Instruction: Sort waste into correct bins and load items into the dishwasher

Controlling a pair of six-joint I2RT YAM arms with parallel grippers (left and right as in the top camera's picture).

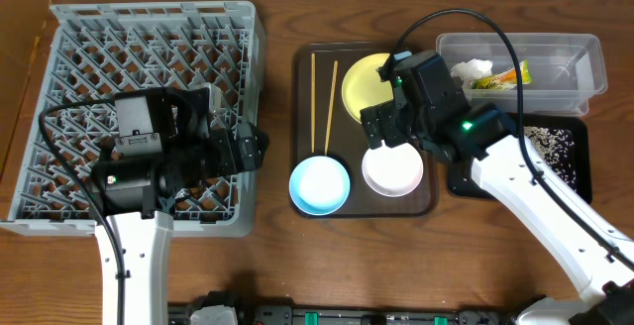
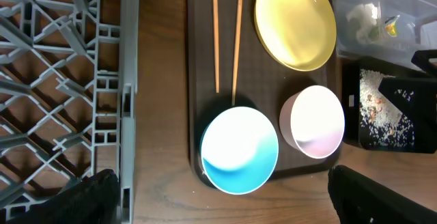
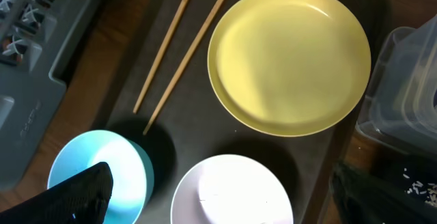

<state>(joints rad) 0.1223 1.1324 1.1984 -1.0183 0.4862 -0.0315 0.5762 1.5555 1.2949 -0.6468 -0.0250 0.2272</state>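
Robot lab bench: cabled left arm (image 1: 132,256) and right arm (image 1: 540,201) at wood-grain table (image 1: 277,266) (kitchenware laid out: dish rack (image 1: 89,57), serving tray (image 1: 302,107)).

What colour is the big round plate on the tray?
Yellow; the plate shows best in the right wrist view.

The grey pegged dish rack (image 1: 149,67) sits at the left of the desk (image 1: 277,18). To its right lie two thin wooden chopsticks (image 2: 216,33), nearly parallel, beside a yellow plate (image 3: 290,60) lying face up. Nearer me stand a light-blue bowl (image 1: 319,185) and a small white bowl (image 1: 392,171), mouths up. Farther right, a clear tub (image 1: 575,67) holds a crumpled white tissue (image 1: 473,69) and a snack wrapper (image 1: 500,77). The black tray (image 1: 580,166) beside it holds scattered rice scraps (image 1: 555,147).
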